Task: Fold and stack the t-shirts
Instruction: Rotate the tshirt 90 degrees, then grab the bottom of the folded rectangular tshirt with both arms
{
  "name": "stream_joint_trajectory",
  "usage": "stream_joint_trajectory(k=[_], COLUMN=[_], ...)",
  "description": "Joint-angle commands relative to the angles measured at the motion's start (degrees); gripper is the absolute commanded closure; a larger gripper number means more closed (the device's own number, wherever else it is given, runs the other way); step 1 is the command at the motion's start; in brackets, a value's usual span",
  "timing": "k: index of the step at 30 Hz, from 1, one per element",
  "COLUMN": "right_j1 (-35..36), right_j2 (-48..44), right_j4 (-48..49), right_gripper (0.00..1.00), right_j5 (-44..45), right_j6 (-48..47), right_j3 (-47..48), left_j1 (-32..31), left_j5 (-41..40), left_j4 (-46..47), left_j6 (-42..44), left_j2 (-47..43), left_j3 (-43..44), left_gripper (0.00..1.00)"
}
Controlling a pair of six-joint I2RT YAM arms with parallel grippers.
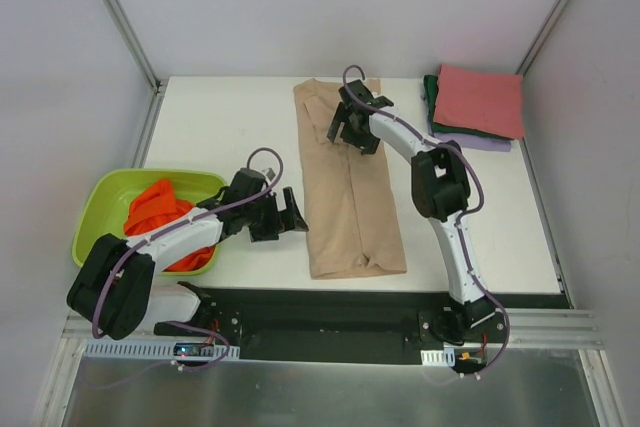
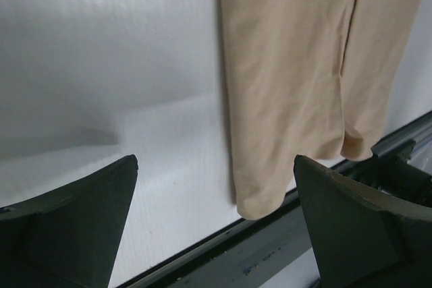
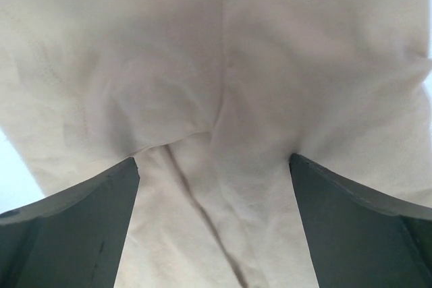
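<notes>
Both of my arms reach over the white table [image 1: 220, 127], where the beige t-shirt [image 1: 350, 187] lies folded into a long strip running from the far edge toward the near edge, roughly in the middle. My left gripper [image 1: 290, 212] sits just beside the strip's left edge, near its closer end, over bare tabletop. Its fingers are spread wide and hold nothing, and its wrist view shows the shirt's near corner ahead of the fingers, by the table's edge. My right gripper [image 1: 350, 132] is above the far part of the same shirt, fingers likewise wide apart and empty. Its wrist view is filled with creased pale cloth, and I cannot tell whether the tips touch the fabric. The orange t-shirt [image 1: 160, 212] lies bunched in the lime-green basin [image 1: 100, 197] at the table's left, partly hidden by my left arm. At the far right corner, well apart from both grippers, the pinkish-red t-shirt [image 1: 482, 99] tops a folded stack, with the dark green t-shirt [image 1: 432, 97] and the lavender t-shirt [image 1: 480, 143] showing at its edges beneath.
</notes>
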Motion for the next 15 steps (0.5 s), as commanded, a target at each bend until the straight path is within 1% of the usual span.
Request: stream_joint_trajectory(k=[1,3,5,6,7,8,10,12,15], right_j1=[2.40,2.49,2.49,2.49,2.58,2.49,2.14,0.92,-0.85], right_j2=[-9.12,-16.15,-26.15,-32.38,-38.79,-44.43,-55.77,-66.05,-76.88], right_j4=[1.67,2.01,4.54,7.78,11.73,14.55,18.96,23.35,28.19], right_gripper=[0.04,0.04,0.04,0.04,0.04,0.04,0.04,0.04,0.04], right_j5=[-0.78,2.29,6.50,8.00,9.41,10.55,14.16,12.16,5.15], right_j6=[-3.58,-8.86,-10.88,-11.42,-11.25,-10.73,-7.22,-4.58,-2.11], right_j3=[1.45,-2.30,-11.15,-18.08,-27.72,-34.34,-48.75,-60.62,-73.92], left_j1=[-6.25,-8.97,-10.91,-11.62,-12.23,-13.28,-15.04,-17.06,-20.14], left_j5=[1.25,-0.15,-0.51,-0.33,-0.16,-0.07,0.02,0.02,-1.82], left_j4=[0.93,1.11,1.19,1.19,1.19,1.11,1.19,1.19,1.19], left_j6=[-3.94,-5.34,-6.40,-7.10,-7.37,-7.89,-8.86,-9.56,-10.53], left_j2=[-2.37,-2.64,-1.94,-1.50,-0.88,-0.36,0.61,1.05,1.93], left_j3=[0.24,-0.38,-0.56,-0.65,-0.73,-0.73,-1.08,-1.61,-2.05], left_gripper=[0.01,0.02,0.07,0.09,0.11,0.14,0.17,0.18,0.19])
